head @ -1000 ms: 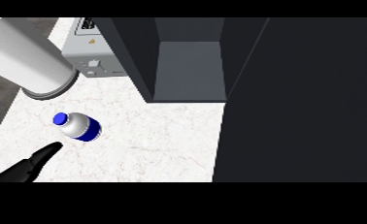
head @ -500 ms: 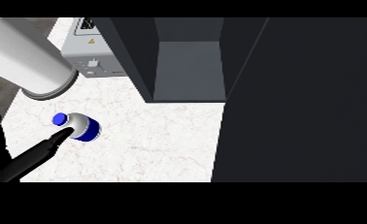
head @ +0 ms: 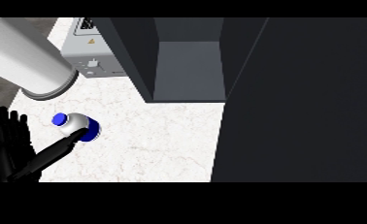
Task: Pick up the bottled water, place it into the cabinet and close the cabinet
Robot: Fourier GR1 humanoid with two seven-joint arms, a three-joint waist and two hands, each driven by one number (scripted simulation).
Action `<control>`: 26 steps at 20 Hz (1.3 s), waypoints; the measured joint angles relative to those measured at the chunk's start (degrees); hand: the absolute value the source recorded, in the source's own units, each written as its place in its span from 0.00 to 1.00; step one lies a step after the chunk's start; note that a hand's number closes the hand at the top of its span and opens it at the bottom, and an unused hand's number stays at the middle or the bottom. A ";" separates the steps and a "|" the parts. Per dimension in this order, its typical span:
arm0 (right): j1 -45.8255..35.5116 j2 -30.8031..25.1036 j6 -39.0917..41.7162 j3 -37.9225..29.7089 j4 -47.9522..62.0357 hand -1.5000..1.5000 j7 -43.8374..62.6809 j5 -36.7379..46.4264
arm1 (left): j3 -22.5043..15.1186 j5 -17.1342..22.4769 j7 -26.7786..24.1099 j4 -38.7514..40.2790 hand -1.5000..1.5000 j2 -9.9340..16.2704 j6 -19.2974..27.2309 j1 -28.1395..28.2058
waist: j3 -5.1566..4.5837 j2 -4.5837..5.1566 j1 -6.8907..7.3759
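Observation:
The bottled water (head: 76, 125), white with a blue cap and a blue band, stands on the marble counter (head: 158, 140) at the left. My left hand (head: 16, 148) is at the lower left edge, open, its fingers straight and pointing up. Its thumb (head: 56, 151) stretches up and to the right, and the tip touches the bottle's lower side. A thick grey cylinder stands in the upper left corner above the bottle. The dark cabinet (head: 190, 68) stands open at the centre top, and nothing shows on its shelf. My right hand does not show.
The cabinet's dark door (head: 294, 102) stands open and fills the right side of the view, over the counter's right part. A grey appliance (head: 90, 56) sits at the back left, against the cabinet's left wall.
My left hand has come up and to the right from the lower left corner. Its thumb now reaches the bottle, and its fingers show at the left edge. The bottle has not moved.

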 measured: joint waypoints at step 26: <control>-1.03 -4.21 -4.77 2.43 0.08 0.00 -0.95 0.97 | 5.61 6.69 -26.67 39.61 0.00 -1.73 -2.25 -14.31 | 0.02 0.06 -0.14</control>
